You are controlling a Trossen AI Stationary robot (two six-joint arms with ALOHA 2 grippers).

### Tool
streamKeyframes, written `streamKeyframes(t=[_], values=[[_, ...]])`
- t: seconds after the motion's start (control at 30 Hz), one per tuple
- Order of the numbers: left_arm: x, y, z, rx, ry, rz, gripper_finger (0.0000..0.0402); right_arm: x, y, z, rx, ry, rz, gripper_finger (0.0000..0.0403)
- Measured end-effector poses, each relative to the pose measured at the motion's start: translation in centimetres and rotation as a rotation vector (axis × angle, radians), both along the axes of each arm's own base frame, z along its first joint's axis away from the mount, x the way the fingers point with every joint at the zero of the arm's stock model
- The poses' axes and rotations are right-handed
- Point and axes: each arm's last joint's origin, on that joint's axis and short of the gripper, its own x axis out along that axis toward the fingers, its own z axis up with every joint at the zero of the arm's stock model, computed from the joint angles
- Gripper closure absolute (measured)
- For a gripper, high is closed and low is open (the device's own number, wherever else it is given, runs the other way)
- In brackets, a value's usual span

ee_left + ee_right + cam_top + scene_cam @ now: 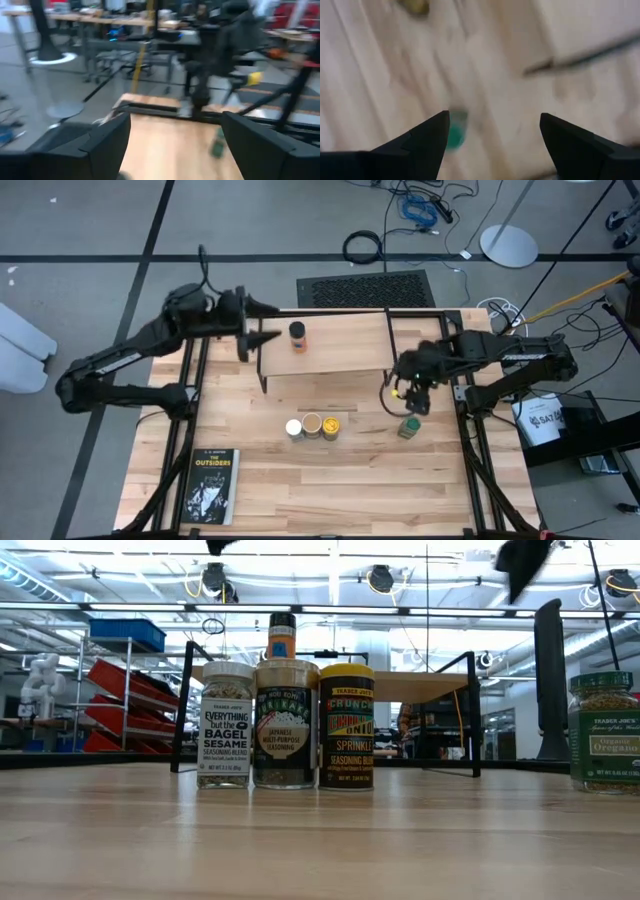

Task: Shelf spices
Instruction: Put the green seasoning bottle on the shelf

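Note:
The shelf [335, 350], a light plank on thin black legs, stands at the table's far middle. On its left part stands an orange jar with a black lid [297, 335], also seen behind the others in the low view [281, 637]. Three jars stand in a row on the table in front: white lid [293, 428], tan lid [312, 425], yellow lid [331, 426]. A green-lidded jar [408, 426] stands alone to their right. My left gripper [268, 323] hovers open at the shelf's left end. My right gripper [413, 402] points down, open, just above and beyond the green lid [455, 132].
A paperback book [212, 485] lies at the table's near left. Black rails [470, 440] run along the table's sides. The shelf's near right leg [388, 380] stands close to my right gripper. Bare wood lies in front of the row of jars.

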Motion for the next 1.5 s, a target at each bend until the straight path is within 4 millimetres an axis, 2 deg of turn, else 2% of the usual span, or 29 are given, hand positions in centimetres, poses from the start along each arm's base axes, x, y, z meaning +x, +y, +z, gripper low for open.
streamKeyframes(t=[0.17, 0.43, 0.7, 1.13, 1.5], values=[[0.8, -2.8, 0.1, 0.014, -0.006, -0.114, 0.0081, -1.0, 1.7, -2.1, 0.126, 0.101, -0.060, 0.0090], [2.8, -5.0, -1.0, 0.081, 0.048, -0.152, 0.0081, -0.8, 2.9, -5.7, 0.147, 0.133, -0.123, 0.0043], [3.2, -5.2, -1.2, 0.125, 0.062, -0.112, 0.0081, -0.7, 3.9, -7.5, 0.155, 0.129, -0.120, 0.0037], [3.2, -5.1, -1.3, 0.135, 0.069, -0.095, 0.0081, -0.8, 4.2, -7.6, 0.161, 0.128, -0.149, 0.0037], [3.2, -5.1, -1.2, 0.137, 0.059, -0.094, 0.0081, 1.2, 5.0, -10.1, 0.161, 0.268, -0.149, 0.0036]])
